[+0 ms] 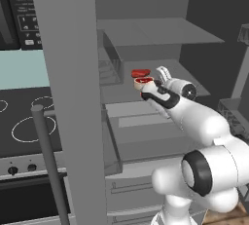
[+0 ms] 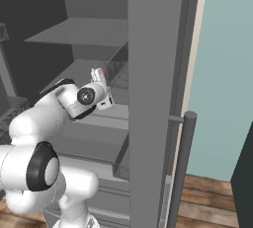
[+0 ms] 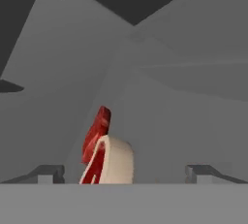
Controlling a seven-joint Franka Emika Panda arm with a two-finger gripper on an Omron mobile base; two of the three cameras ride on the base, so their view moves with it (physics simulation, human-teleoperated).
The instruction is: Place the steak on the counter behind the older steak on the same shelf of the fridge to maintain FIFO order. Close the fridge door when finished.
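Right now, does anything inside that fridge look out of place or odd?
Nothing stands out. The bare steak lies behind the older steak with its tan rim on the shelf; the open gripper hovers beside them.

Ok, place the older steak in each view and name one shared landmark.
Left base view: older steak near centre, slightly high.
Right base view: hidden behind the arm.
Hand view: low, left of centre.
Landmark: the fridge shelf it sits on.

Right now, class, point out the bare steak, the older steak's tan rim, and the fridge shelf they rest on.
steak point(image 1: 140, 73): left base view, red top face.
older steak point(image 1: 144, 83): left base view, tan rim.
shelf point(image 1: 192, 78): left base view, bare grey surface.
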